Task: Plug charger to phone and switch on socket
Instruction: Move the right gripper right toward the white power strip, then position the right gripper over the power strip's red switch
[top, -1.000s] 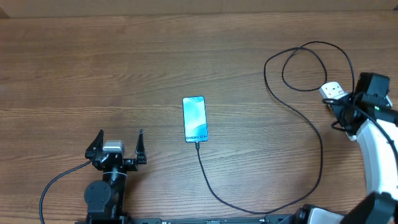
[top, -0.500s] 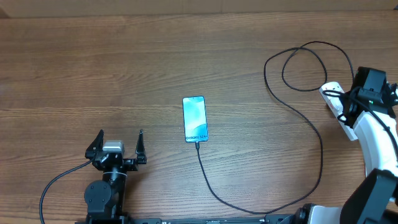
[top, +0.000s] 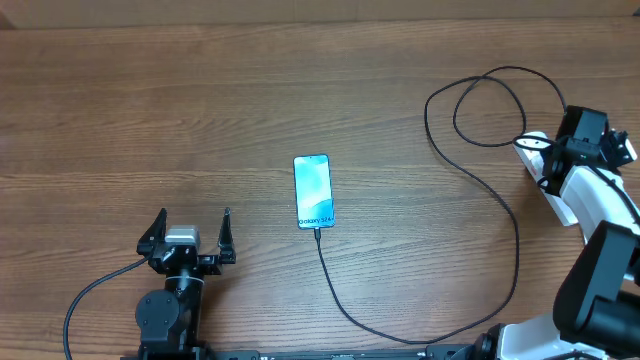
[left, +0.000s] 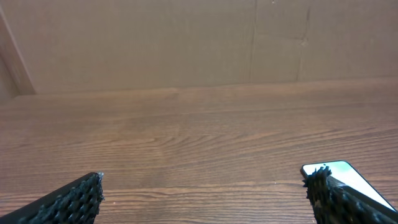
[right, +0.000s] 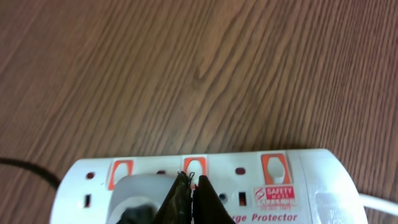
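The phone (top: 313, 190) lies flat mid-table with its light blue screen up; its corner shows in the left wrist view (left: 333, 171). The thin black charger cable (top: 516, 240) runs from the phone's near end, loops right and back toward the socket (top: 533, 144), a white power strip at the far right. In the right wrist view the socket (right: 292, 177) shows red switches and a white plug body. My right gripper (right: 193, 183) is shut, its tips at the middle red switch (right: 194, 165). My left gripper (top: 190, 235) is open and empty, left of the phone.
A thick white cord (right: 379, 202) leaves the socket's right end. A cardboard wall (left: 186, 43) stands along the table's far edge. Bare wood table (top: 150, 100) lies around the phone.
My right gripper has moved down and slightly right at the socket, now lying over it. The left arm, phone and cable have not moved.
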